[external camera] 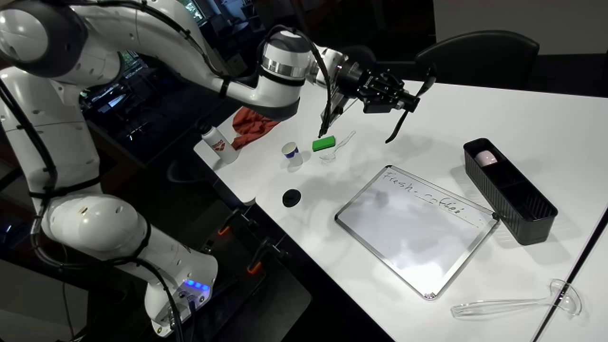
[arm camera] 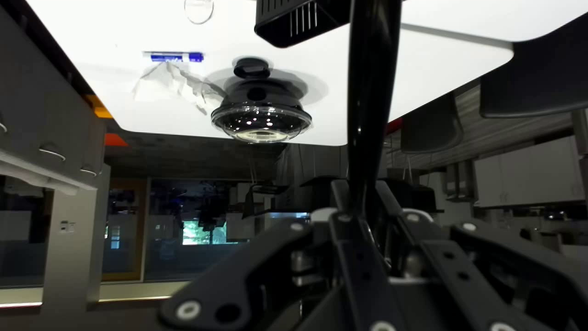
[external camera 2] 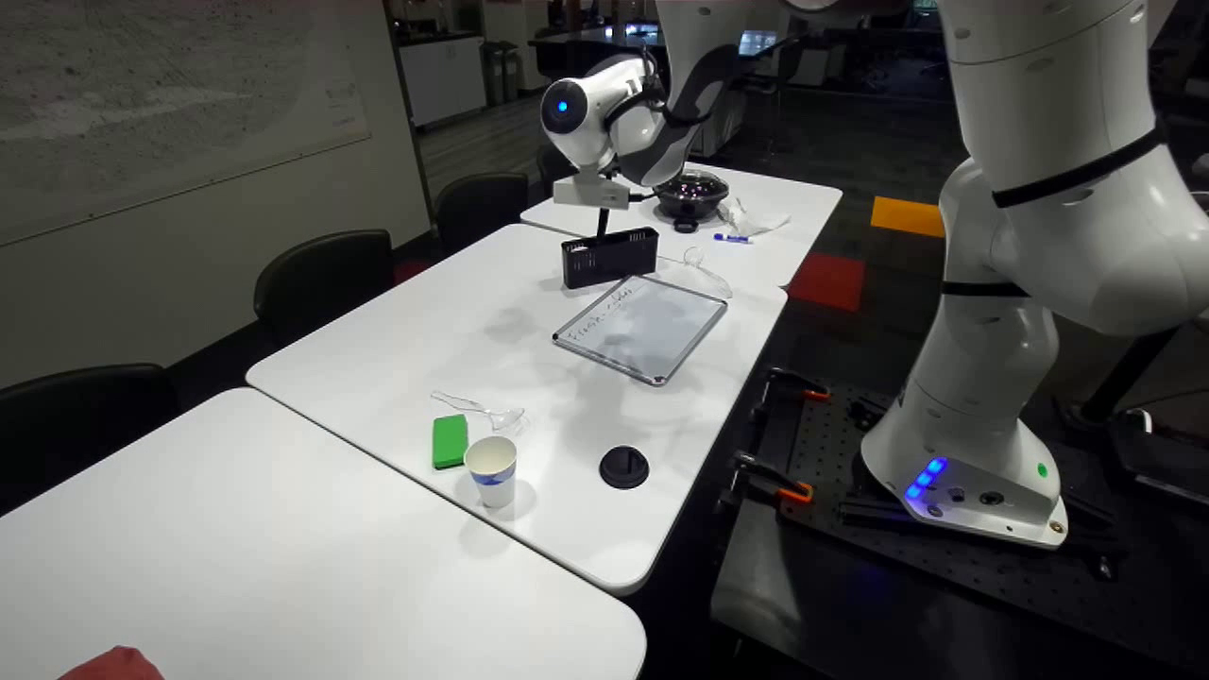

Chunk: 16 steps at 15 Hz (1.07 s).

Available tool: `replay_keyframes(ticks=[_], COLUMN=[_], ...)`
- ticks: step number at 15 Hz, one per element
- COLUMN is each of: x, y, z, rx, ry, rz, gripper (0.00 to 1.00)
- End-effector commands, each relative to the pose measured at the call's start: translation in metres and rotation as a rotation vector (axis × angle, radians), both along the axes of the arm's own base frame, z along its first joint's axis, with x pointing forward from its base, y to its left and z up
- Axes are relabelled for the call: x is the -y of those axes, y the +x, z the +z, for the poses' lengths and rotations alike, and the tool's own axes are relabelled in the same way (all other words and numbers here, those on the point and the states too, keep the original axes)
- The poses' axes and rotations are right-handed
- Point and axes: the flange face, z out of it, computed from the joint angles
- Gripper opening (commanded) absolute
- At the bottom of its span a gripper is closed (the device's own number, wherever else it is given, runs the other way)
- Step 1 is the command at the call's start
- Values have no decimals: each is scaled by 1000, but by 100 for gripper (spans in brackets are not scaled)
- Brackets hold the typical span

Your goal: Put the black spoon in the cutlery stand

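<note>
My gripper point(external camera: 408, 101) is shut on the black spoon point(external camera: 398, 128), high above the table. The spoon is tilted; one end points up past the fingertips and the other points down. In an exterior view part of the spoon point(external camera 2: 603, 223) shows below the wrist, which hides the fingers. In the wrist view, which looks upside down, the spoon point(arm camera: 373, 78) runs out from between the fingertips point(arm camera: 360, 197). The cutlery stand point(external camera: 498, 202) is a long black box, apart from the spoon. It also shows in another exterior view point(external camera 2: 612, 263) and partly in the wrist view point(arm camera: 294, 23).
A pinkish object point(external camera: 486, 158) lies inside the stand's far end. The whiteboard point(external camera: 413, 228) lies against or close to the stand. A clear ladle point(external camera: 498, 307), clear spoon point(external camera: 339, 146), green block point(external camera: 324, 143), paper cup point(external camera: 289, 149), black lid point(external camera: 291, 197) and pot point(external camera 2: 692, 194) stand around.
</note>
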Motion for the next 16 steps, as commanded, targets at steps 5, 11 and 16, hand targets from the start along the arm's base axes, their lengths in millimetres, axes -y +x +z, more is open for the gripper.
replay_keyframes(ticks=[5, 11, 16], x=[60, 52, 63], y=[16, 10, 33], z=[-10, -13, -31], rx=[77, 41, 45], ry=[-320, -245, -239], rz=[-301, -253, -211], gripper=[4, 15, 4])
